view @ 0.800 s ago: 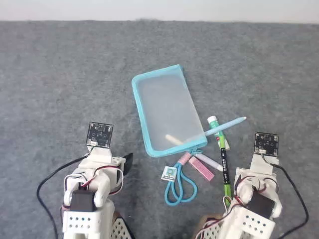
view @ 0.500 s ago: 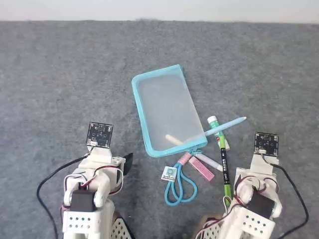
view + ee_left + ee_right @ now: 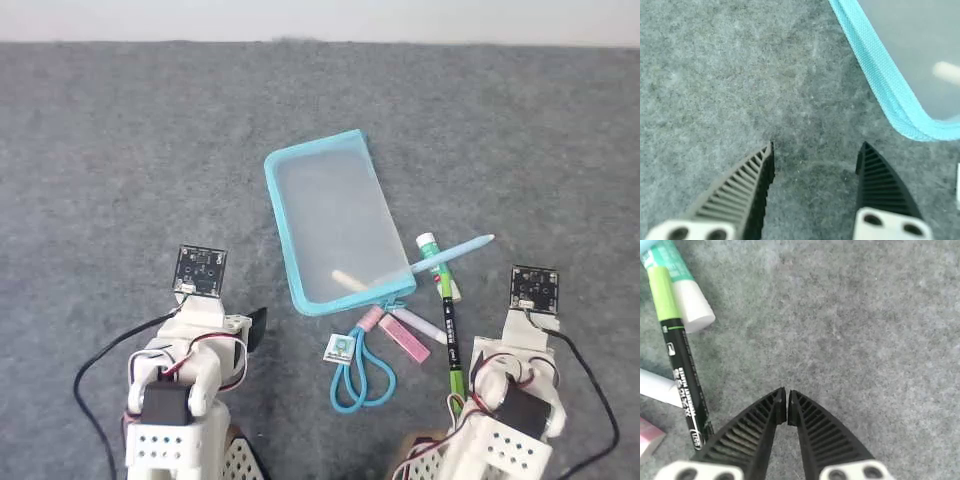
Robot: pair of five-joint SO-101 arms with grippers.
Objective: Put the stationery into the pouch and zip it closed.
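Note:
A translucent pouch (image 3: 330, 225) with a teal border lies flat in the middle of the grey mat; its near corner (image 3: 892, 97) sits just beyond my left gripper (image 3: 817, 150), which stands open over bare mat. A light blue pen (image 3: 452, 253) rests with one end in the pouch's near end. Beside it lie a green-and-black marker (image 3: 451, 330), a white-and-green glue stick (image 3: 437, 262), a pink eraser (image 3: 403, 338) and blue scissors (image 3: 360, 375). My right gripper (image 3: 786, 394) is shut on nothing, close beside the marker (image 3: 681, 367) and the glue stick (image 3: 684, 292).
A small white tag (image 3: 340, 348) lies by the scissors' blades. A pale stick (image 3: 947, 72) shows through the pouch wall. The left arm (image 3: 185, 390) and right arm (image 3: 510, 400) sit at the near edge. Open mat stretches to the left and beyond the pouch.

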